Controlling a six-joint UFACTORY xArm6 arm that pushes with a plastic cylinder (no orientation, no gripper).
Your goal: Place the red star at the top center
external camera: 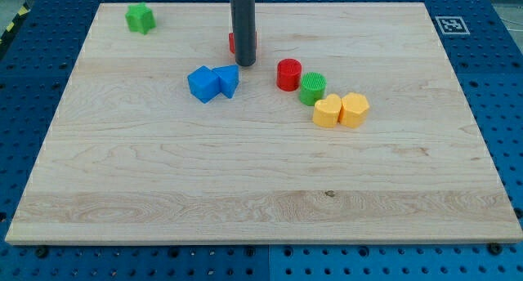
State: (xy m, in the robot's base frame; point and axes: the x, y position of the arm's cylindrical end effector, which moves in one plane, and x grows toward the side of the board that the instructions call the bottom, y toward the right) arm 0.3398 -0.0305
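No pincer here: my tip point(245, 64) sits at the red star's point(233, 42) six o'clock; top-center placement looks nearly done.

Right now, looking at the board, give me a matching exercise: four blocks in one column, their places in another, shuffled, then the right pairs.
Blocks:
1. green star
2. red star
3. red cylinder
4. blue blocks

Places:
A. mostly hidden behind my tip
B. beside the green cylinder
C. the view's top left corner
D. below and left of my tip

Pairs: 1-C, 2-A, 3-B, 4-D
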